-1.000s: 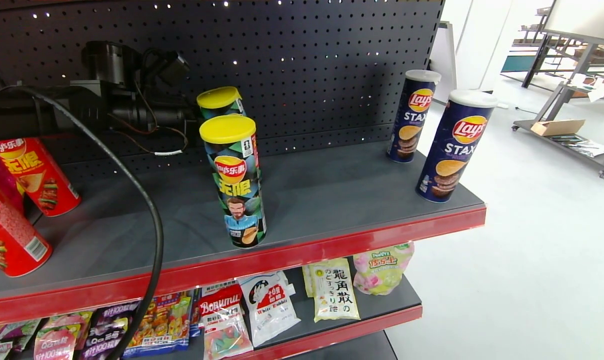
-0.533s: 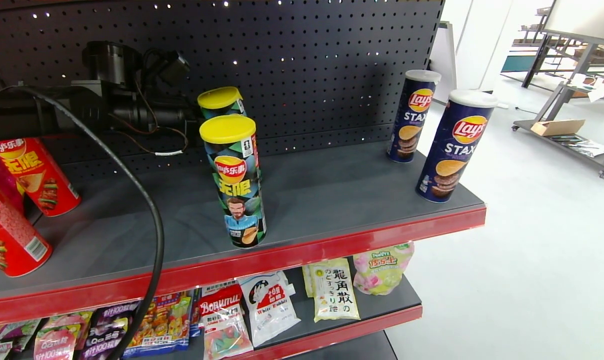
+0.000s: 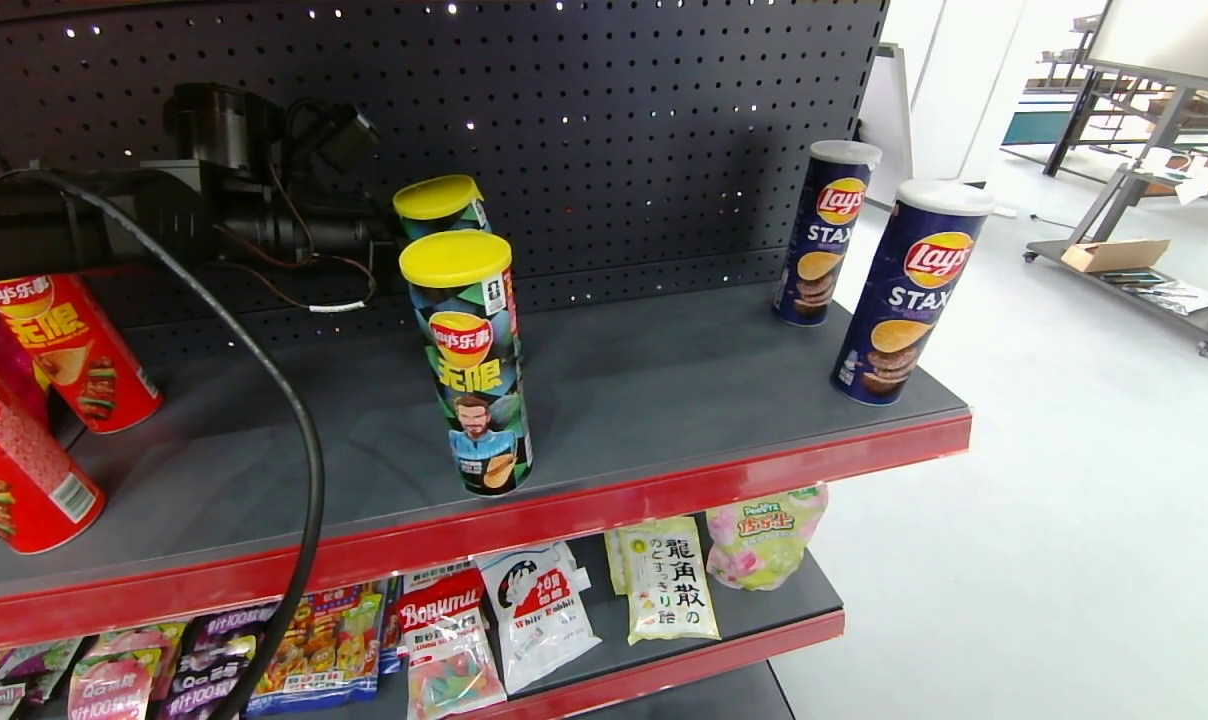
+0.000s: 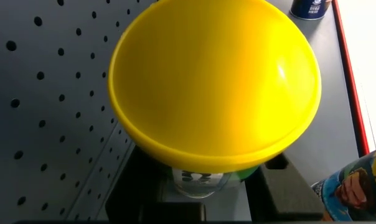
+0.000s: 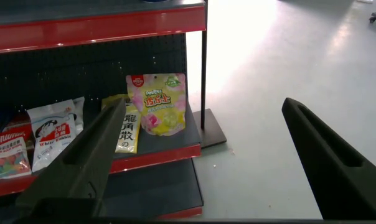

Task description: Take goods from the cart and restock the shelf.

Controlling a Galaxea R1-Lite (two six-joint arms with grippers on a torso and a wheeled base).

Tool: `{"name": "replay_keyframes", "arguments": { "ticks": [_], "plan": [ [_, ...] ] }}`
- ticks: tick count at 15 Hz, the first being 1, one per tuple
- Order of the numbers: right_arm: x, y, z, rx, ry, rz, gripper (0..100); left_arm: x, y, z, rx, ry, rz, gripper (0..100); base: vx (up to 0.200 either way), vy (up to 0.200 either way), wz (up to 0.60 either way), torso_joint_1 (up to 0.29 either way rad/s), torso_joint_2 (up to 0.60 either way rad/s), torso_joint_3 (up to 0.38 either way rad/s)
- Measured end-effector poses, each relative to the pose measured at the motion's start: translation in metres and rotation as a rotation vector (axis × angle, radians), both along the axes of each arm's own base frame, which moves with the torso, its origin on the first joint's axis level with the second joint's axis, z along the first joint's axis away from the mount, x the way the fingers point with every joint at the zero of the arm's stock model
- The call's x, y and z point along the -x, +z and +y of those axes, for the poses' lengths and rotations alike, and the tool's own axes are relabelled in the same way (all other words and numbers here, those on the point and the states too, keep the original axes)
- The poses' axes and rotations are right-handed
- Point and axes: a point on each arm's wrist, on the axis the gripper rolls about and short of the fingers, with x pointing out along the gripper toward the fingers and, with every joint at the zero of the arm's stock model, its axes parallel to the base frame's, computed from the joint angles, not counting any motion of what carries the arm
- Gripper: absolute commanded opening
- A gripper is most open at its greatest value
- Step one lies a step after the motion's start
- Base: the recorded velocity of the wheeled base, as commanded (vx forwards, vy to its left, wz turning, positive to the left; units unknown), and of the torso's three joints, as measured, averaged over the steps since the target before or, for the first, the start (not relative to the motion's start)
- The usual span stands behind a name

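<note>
A yellow-lidded can (image 3: pixel 439 200) (image 4: pixel 213 81) is at the back of the top shelf (image 3: pixel 664 400), close to the pegboard. My left gripper (image 3: pixel 404 235) (image 4: pixel 203 186) is shut on its body below the lid. A matching can (image 3: pixel 469 360) (image 4: pixel 356 186) stands in front of it near the shelf's red edge and hides its lower part. My right gripper (image 5: pixel 203 109) is open and empty, low down, facing the lower shelf's snack bags (image 5: pixel 157 102).
Two dark blue cans (image 3: pixel 824 235) (image 3: pixel 909 290) stand at the shelf's right end. Red cans (image 3: pixel 69 350) (image 3: pixel 14 470) stand at its left. The left arm's black cable (image 3: pixel 304 450) hangs over the shelf front. Snack bags (image 3: pixel 539 610) fill the shelf below. Bare shelf lies between the cans.
The left arm's cable has shifted a little to the left. The cans stand where they were.
</note>
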Motion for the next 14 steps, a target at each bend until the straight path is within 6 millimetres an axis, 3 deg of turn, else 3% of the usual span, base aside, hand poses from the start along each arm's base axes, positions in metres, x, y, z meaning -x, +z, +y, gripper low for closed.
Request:
{"name": "replay_keyframes", "arguments": {
  "ticks": [4, 5, 14],
  "plan": [
    [0.0, 0.0, 0.0, 0.0, 0.0, 0.0, 100, -0.0001, -0.0003, -0.0001, 0.001, -0.003, 0.002, 0, 0.0, 0.0, 0.0, 0.0, 0.0, 0.0],
    [0.0, 0.0, 0.0, 0.0, 0.0, 0.0, 100, -0.0001, -0.0004, 0.0, 0.001, -0.003, 0.003, 100, 0.0, 0.0, 0.0, 0.0, 0.0, 0.0],
    [0.0, 0.0, 0.0, 0.0, 0.0, 0.0, 100, 0.0004, -0.0004, 0.0003, 0.002, 0.007, 0.011, 100, 0.0, 0.0, 0.0, 0.0, 0.0, 0.0]
  ]
}}
